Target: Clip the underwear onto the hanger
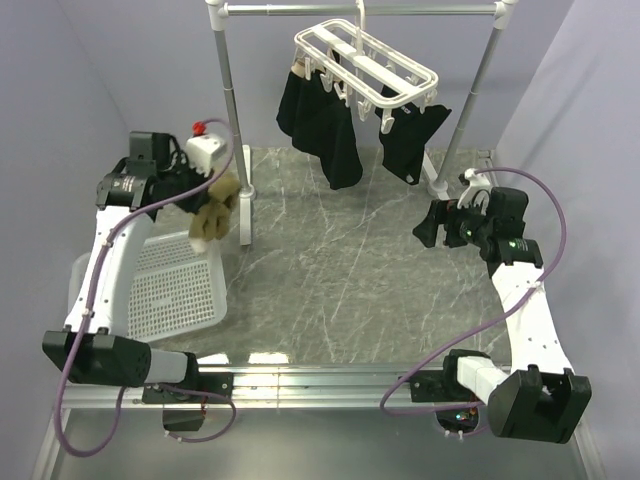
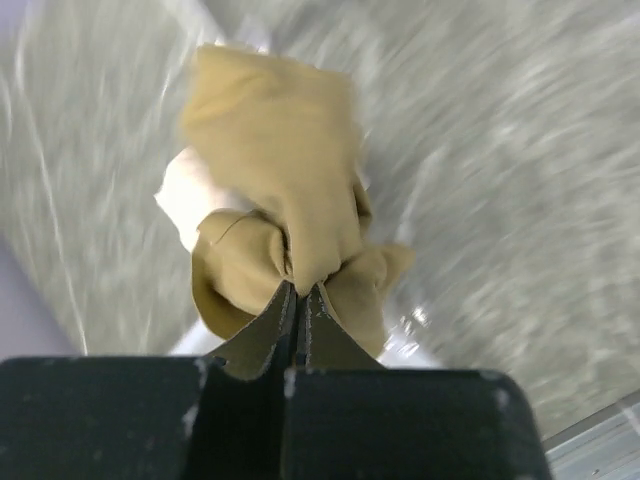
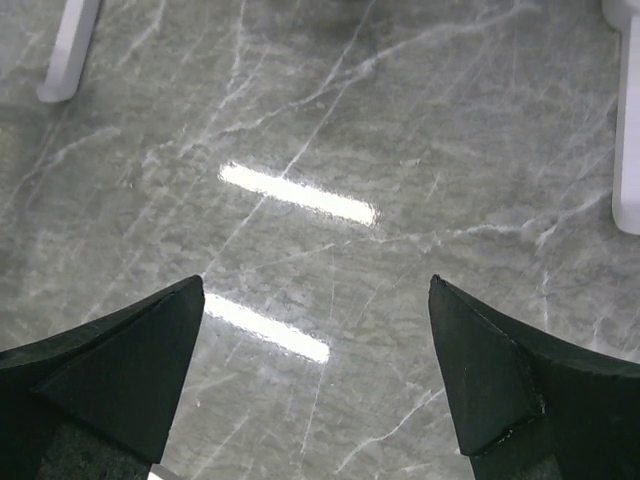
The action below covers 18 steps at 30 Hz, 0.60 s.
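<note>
My left gripper (image 1: 222, 192) is shut on the tan underwear (image 1: 211, 214), which hangs bunched below it, above the table's left side beside the basket. In the left wrist view the gripper (image 2: 301, 287) pinches a fold of the underwear (image 2: 285, 190), with a lighter patch at its left. The white hanger (image 1: 365, 63) with dangling clips hangs from the rack's top bar at the back. My right gripper (image 1: 428, 226) is open and empty over the right of the table; in the right wrist view it (image 3: 318, 290) has only marble between its jaws.
Black garments (image 1: 325, 122) hang clipped under the hanger. The grey-white pole rack (image 1: 228, 90) stands at the back, its feet on the marble table (image 1: 330, 270). A white mesh basket (image 1: 175, 285) sits at the left edge. Rack feet (image 3: 68, 50) show in the right wrist view.
</note>
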{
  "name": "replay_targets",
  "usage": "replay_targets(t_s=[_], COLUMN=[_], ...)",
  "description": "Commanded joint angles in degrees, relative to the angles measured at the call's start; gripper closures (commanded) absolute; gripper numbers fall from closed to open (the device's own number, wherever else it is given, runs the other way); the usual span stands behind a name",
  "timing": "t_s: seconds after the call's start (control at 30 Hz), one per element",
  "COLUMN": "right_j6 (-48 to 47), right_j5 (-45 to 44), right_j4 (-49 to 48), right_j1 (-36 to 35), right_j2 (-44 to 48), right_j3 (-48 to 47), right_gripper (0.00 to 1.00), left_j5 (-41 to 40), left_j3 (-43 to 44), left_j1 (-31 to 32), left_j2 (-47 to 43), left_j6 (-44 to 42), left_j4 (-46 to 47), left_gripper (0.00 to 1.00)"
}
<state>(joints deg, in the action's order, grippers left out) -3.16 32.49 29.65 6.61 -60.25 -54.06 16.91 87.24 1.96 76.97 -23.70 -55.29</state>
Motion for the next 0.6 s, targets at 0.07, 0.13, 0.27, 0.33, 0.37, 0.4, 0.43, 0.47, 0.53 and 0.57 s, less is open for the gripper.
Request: replay_targets(t_s=[0.07, 0.13, 0.27, 0.33, 0.37, 0.4, 0.43, 0.47, 0.53, 0.57], right_j6=[1.2, 1.2, 0.4, -0.4, -0.7, -1.4, -1.7, -1.9, -3.3, -3.8], right_j5=[0.9, 1.2, 1.5, 1.3, 1.0, 0.7, 0.5, 0.5, 0.8, 1.0], right_j4=[0.0, 1.6, 5.0, 6.2, 6.7, 7.6, 7.9, 8.7, 9.7, 10.8], right_j1=[-0.3, 0.0, 0.5, 0.7, 0.8, 0.9, 1.3, 1.5, 1.7, 1.7], right_j2=[-1.6, -2.8, -3.5, -3.6, -3.6, -3.6, -3.4, -3.5, -3.7, -3.9], right_j3=[-6.0, -7.3, -9.4, -10.2, -10.4, -10.5, -10.8, -11.0, -11.8, -12.0], right_gripper=[0.00, 0.00, 0.00, 0.00, 0.00, 0.00, 0.00, 0.00, 0.00, 0.00], left_j5=[3.3, 2.3, -3.5, -5.5, -5.4, -5.4, -6.3, -7.3, -11.3, -12.8], left_j3=[4.9, 0.0, -10.3, -13.1, -13.2, -13.0, -12.3, -12.0, -12.4, -13.1], left_j1=[13.9, 21.0, 32.6, 38.1, 39.6, 42.7, 44.5, 46.5, 52.7, 54.6], left_j2=[0.6, 0.3, 1.2, 3.3, 4.2, 5.3, 7.4, 8.4, 11.0, 11.8], left_j6=[2.1, 0.5, -2.9, -4.8, -5.3, -6.6, -7.0, -7.4, -8.8, -9.4], left_j4=[-0.9, 2.0, 8.7, 12.2, 13.2, 13.8, 14.6, 16.9, 20.0, 23.3], left_gripper=[1.00, 1.00, 1.00, 1.00, 1.00, 1.00, 1.00, 1.00, 1.00, 1.00])
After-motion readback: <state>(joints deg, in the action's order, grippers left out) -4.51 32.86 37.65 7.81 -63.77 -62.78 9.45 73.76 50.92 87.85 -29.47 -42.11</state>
